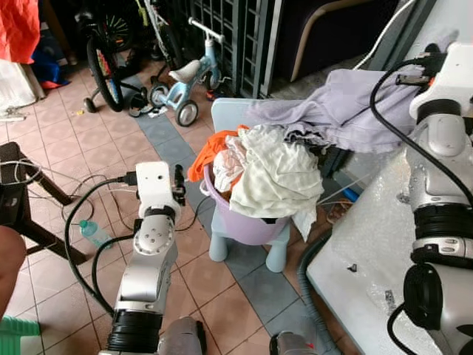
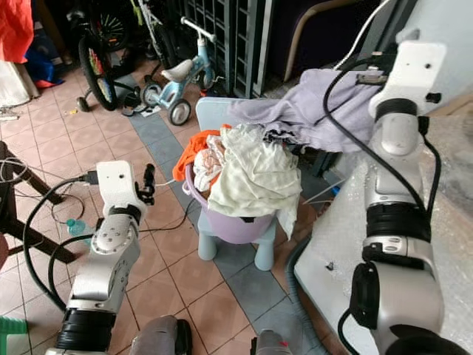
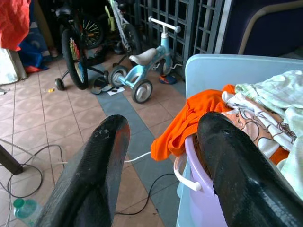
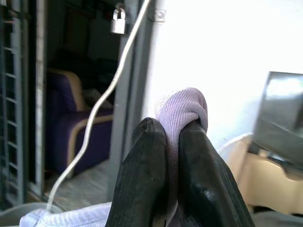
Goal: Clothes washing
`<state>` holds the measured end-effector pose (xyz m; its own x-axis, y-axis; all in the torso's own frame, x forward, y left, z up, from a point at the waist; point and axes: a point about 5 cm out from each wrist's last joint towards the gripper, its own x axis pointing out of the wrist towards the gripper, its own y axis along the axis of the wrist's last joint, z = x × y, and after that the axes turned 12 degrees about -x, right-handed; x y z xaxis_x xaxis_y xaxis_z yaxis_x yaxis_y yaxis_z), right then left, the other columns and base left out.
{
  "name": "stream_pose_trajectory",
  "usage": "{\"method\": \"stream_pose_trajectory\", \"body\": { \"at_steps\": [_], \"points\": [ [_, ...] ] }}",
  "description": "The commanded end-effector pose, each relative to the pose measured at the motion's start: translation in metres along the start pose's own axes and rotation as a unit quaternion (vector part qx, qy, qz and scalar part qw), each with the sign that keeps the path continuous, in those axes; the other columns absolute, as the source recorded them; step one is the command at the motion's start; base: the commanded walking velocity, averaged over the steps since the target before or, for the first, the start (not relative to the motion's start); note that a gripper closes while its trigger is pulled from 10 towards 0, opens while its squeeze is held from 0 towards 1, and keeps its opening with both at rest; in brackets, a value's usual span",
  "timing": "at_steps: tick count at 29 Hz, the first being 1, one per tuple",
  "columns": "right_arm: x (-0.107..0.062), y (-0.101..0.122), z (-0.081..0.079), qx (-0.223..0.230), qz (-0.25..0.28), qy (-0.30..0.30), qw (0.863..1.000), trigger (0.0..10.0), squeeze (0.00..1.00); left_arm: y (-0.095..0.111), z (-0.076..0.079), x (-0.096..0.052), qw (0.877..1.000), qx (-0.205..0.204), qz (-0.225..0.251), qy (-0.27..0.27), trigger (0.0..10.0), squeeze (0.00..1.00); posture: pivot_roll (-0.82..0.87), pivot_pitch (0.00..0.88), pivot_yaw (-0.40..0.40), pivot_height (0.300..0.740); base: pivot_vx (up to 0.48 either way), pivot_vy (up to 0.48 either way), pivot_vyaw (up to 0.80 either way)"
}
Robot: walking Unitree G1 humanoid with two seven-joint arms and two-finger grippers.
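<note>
Many clothes [image 1: 270, 177] in lilac basket [image 1: 247, 225]

Kid's blue balance bike [image 1: 185, 83] nr black bicycle [image 1: 103, 63], water bottle [image 1: 92, 233] on tiled floor [image 1: 66, 140]

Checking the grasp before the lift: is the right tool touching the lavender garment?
Touching. In the right wrist view, the right tool has its two black fingers shut on a fold of the lavender garment, which bulges out above the tips.
</note>
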<state>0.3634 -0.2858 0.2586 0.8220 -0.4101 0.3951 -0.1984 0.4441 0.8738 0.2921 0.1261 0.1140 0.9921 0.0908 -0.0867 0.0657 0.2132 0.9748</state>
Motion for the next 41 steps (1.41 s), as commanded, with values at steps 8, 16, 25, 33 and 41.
{"method": "stream_pose_trajectory", "body": {
  "at_steps": [8,16,25,33,41],
  "points": [
    [0.021,0.014,0.063,-0.035,0.012,-0.151,0.988,10.0,0.00,0.002,-0.001,0.001,1.000,0.003,0.008,-0.009,10.0,0.00,-0.02,0.029,0.031,0.740,0.000,0.000,-0.80],
    [0.024,0.005,0.082,-0.054,-0.012,-0.195,0.979,10.0,0.00,0.004,0.001,0.000,1.000,0.001,0.016,-0.023,10.0,0.00,-0.02,0.031,0.032,0.740,0.138,0.000,-0.80],
    [0.019,-0.007,0.068,-0.059,-0.028,-0.183,0.981,10.0,0.00,0.003,0.000,-0.001,1.000,0.002,0.012,-0.019,10.0,0.00,-0.01,0.035,0.037,0.740,0.272,0.000,-0.53],
    [0.018,-0.020,0.066,-0.055,-0.072,-0.167,0.982,10.0,0.00,0.000,0.001,-0.001,1.000,0.000,0.008,-0.015,10.0,0.00,-0.02,0.036,0.034,0.740,0.000,0.000,-0.20],
    [0.001,-0.063,0.021,-0.033,-0.216,-0.035,0.975,10.0,0.00,-0.001,0.001,-0.002,1.000,0.001,0.004,-0.009,10.0,0.00,-0.01,0.038,0.029,0.740,0.000,0.000,0.00]
  ]
}}
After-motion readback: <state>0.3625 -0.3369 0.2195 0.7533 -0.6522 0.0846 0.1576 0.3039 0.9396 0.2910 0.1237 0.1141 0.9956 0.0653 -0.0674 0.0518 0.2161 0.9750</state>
